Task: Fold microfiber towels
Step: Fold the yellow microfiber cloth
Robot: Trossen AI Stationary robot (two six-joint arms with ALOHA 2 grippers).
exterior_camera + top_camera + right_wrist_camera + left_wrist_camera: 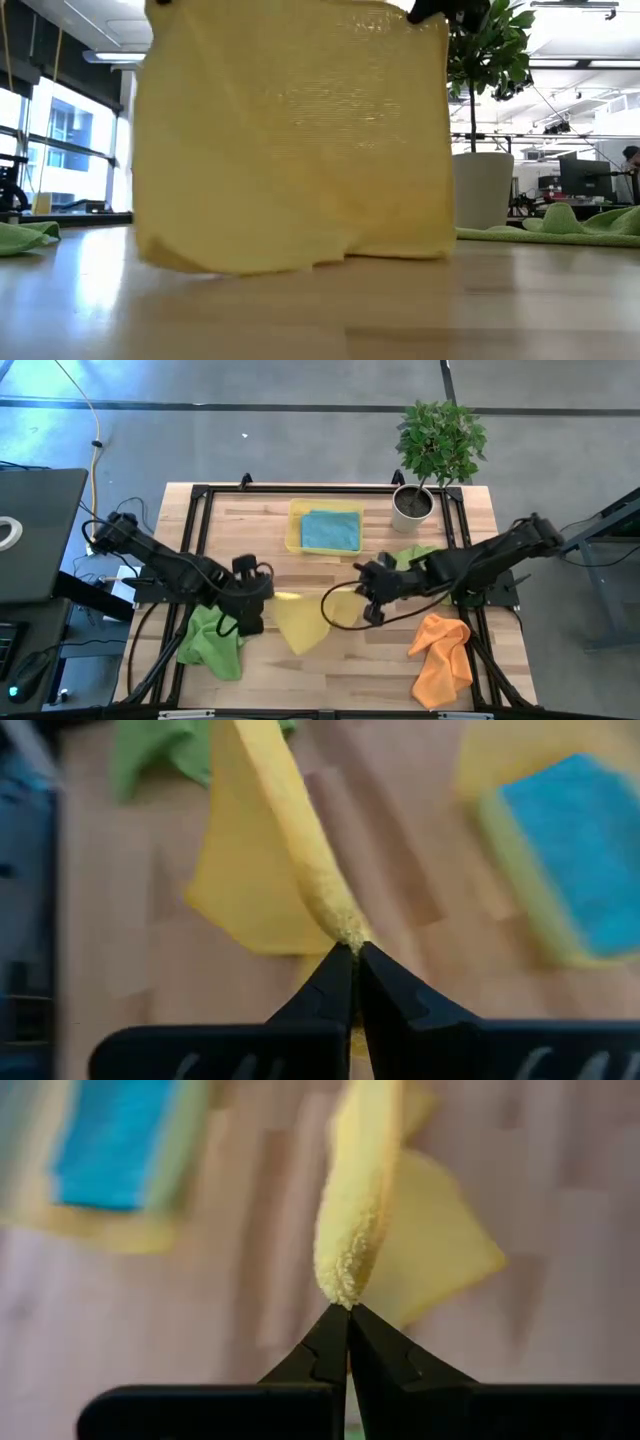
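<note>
A yellow microfiber towel (290,140) hangs spread as a sheet between my two grippers above the table's near middle. Its lower edge (240,265) reaches down to the tabletop. My left gripper (250,598) is shut on its top left corner. My right gripper (372,598) is shut on its top right corner. A blue towel (331,530) lies folded in the yellow tray (296,542). One green towel (212,645) lies crumpled at the near left. Another green towel (415,557) lies at the right, and an orange towel (440,657) at the near right. My left gripper (348,1312) pinches the yellow towel's top corner (343,1285) between its two fingertips, slanting down from the table's left. The cloth runs away from the fingers as a taut upper edge, and the rest hangs below. My right gripper (355,952) pinches the opposite top corner (345,932) between its two fingertips, slanting down from the table's right. The upper edge stretches away from it toward the other gripper, and the sheet hangs down to the table.
A potted plant (432,455) stands at the far right corner. The tray sits at the far middle. Bare wood (330,675) lies along the near edge between the green and orange towels.
</note>
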